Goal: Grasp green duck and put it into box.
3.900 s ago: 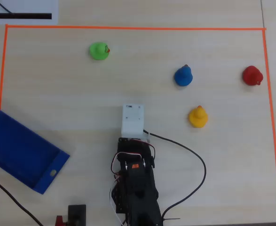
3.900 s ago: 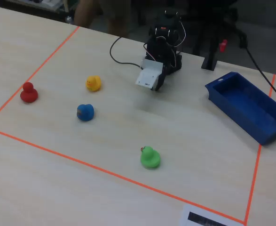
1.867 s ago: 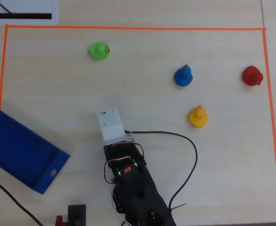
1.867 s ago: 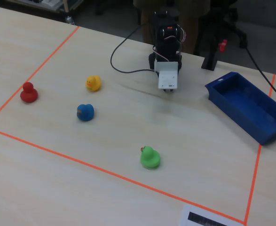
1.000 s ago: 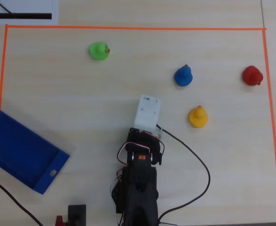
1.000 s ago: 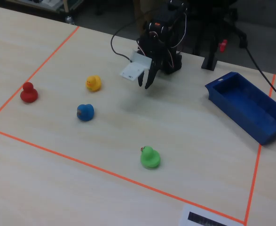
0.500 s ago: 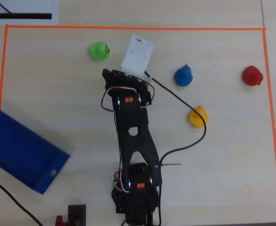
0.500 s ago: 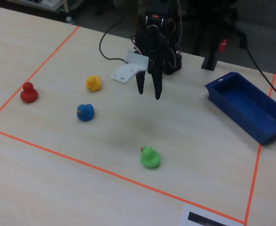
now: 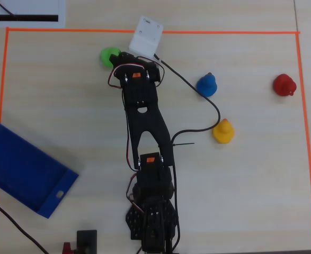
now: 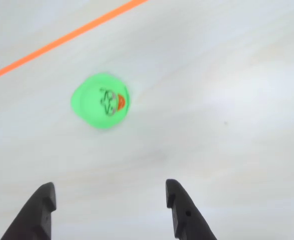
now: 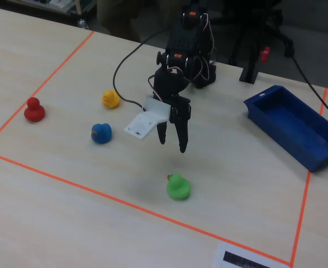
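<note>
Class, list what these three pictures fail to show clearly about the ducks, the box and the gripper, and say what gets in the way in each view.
- Green duck, overhead view: the arm covers its right part.
- Gripper, wrist view: the bottom edge cuts off both fingers; overhead, its body hides them.
- Blue box, overhead view: the left edge crops it.
- Blue duck, fixed view: face too small to read.
- Green duck's face, wrist view: slightly blurred.

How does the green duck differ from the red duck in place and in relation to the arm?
The green duck sits close under the open tool; the red duck stands far from it. In the overhead view, the green duck is near the top tape line, the red duck near the right one. Both stand on the table, untouched.
</note>
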